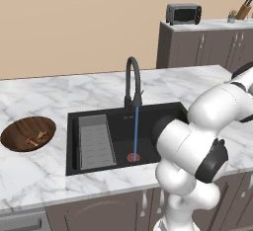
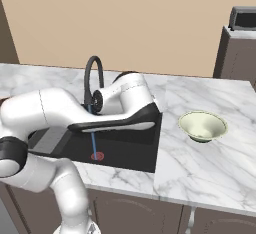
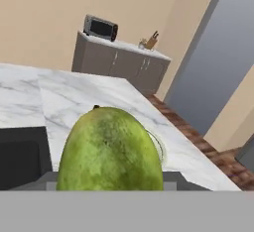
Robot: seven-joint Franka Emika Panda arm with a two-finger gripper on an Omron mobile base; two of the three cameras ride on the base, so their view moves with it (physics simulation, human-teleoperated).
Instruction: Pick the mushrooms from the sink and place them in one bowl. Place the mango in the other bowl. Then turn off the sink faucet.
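The yellow-green mango point(image 3: 110, 149) looms close in the hand view, and my gripper point(image 3: 111, 185) is shut on it above the marble counter, right of the black sink point(image 3: 20, 156). The white rim of the pale cream-green bowl point(image 3: 158, 149) peeks out just behind the mango; the bowl point(image 2: 202, 125) stands on the counter right of the sink point(image 2: 125, 150). The dark wooden bowl point(image 1: 20, 126) sits left of the sink point(image 1: 148, 121) with the small brown mushrooms point(image 1: 39, 137) inside. Water runs in a blue stream point(image 1: 136, 131) from the black gooseneck faucet point(image 1: 132, 82) down to the red drain point(image 1: 133, 157).
A grey ribbed tray point(image 1: 95, 141) lies in the sink's left half. My own white arm point(image 2: 115, 103) stretches across the basin. A toaster oven point(image 1: 183, 14) and a knife block point(image 1: 243, 9) stand on the far cabinet. Marble counter surrounds the sink.
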